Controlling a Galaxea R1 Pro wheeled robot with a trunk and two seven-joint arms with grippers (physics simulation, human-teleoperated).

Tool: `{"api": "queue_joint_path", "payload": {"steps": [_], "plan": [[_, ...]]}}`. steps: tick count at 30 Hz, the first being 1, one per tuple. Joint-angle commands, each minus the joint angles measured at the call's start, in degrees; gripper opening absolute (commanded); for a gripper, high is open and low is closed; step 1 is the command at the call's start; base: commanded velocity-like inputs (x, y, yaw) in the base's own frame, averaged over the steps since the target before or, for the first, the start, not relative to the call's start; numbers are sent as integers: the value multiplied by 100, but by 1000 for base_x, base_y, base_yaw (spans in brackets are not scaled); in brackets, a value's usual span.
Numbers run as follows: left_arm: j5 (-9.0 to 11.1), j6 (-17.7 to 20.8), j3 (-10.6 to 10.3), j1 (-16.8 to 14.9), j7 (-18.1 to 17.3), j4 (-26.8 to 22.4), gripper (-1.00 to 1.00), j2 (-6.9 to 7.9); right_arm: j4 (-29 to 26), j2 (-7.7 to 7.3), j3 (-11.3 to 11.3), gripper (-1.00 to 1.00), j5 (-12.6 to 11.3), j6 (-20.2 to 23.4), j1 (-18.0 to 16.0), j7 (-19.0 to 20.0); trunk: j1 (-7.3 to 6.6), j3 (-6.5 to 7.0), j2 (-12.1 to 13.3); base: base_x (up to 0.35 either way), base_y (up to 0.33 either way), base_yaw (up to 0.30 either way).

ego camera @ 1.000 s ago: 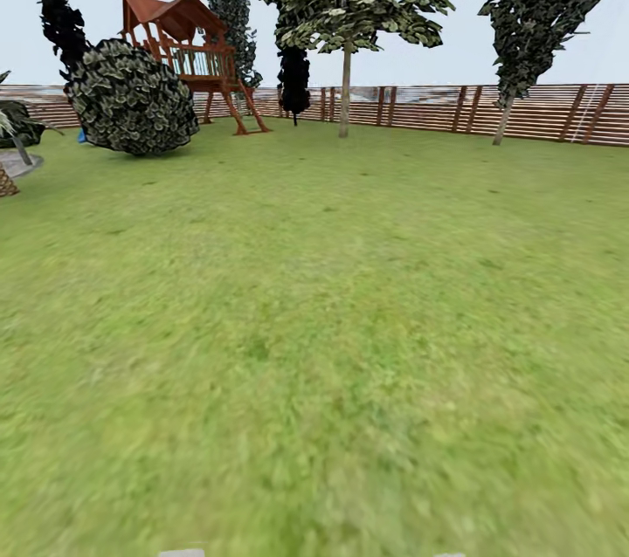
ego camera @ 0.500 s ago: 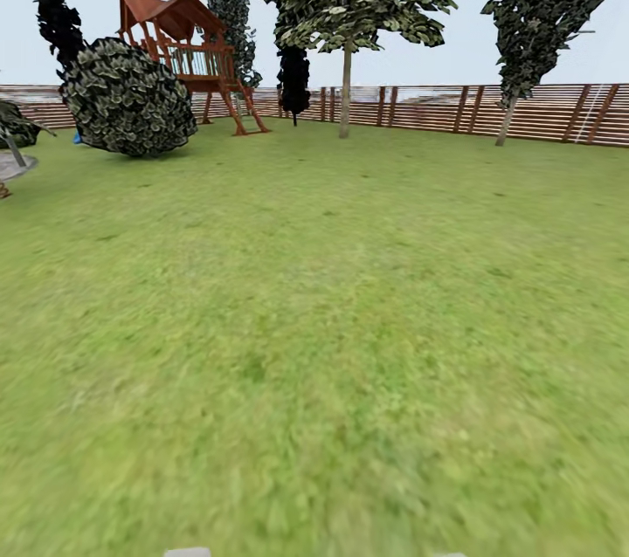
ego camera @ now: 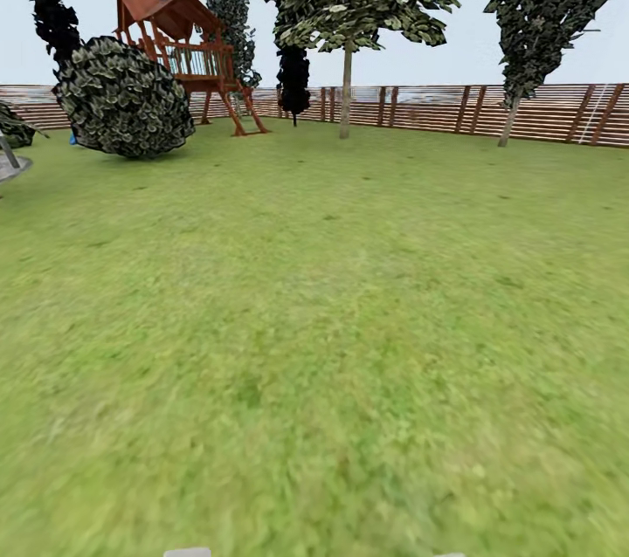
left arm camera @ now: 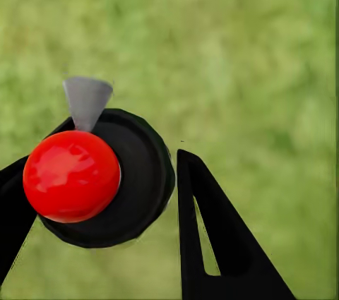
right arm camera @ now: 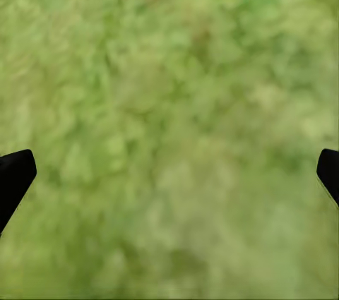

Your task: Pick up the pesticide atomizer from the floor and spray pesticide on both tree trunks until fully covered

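Wide green grass lawn [ego camera: 314,321] of the garden across the whole head view, blurred towards the lower edge. Along the horizon, a brown horizontal-slat wooden fence [ego camera: 419,107] running from left edge to right edge. At upper left, a red-brown wooden playhouse on stilts [ego camera: 179,37] with a pitched roof, and just left of it a big round dark-leaved bush [ego camera: 122,99] sitting on the grass. At upper centre, a thin-trunked leafy tree [ego camera: 347,94] standing in front of the fence; at upper right, a second slim dark-leaved tree [ego camera: 511,116] leaning a little. Between playhouse and centre tree, a narrow black cypress-like tree [ego camera: 294,81] by the fence.

In the left wrist view, left gripper [left arm camera: 123,141] with two black fingers [left arm camera: 212,243] closed in on a small object: a glossy red ball over a black round disc with a grey cone sticking out at one side, apparently the pesticide atomizer [left arm camera: 138,173] seen end-on. Disc edge touching one finger and right up against the other, so pinched between them, with blurred grass behind.

In the right wrist view, right gripper [right arm camera: 169,173] spread wide, black fingertips [right arm camera: 14,173] just showing at opposite edges of the frame, with nothing but grass between them.
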Motion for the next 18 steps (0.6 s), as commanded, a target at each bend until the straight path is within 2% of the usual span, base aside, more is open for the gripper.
{"api": "queue_joint_path", "payload": {"steps": [1, 18], "plan": [[-61, -13, 36, -3, 30, 0, -100, -3, -6, 0, -50, 100, 29, -4, -1, 31, 3, -5, -2, 340, 0, 0], [-46, -11, 59, -3, 42, 13, -100, 29, -5, 1, -50, 100, 29, -4, 0, 31, 3, -5, -2, 339, 0, 0]]}}
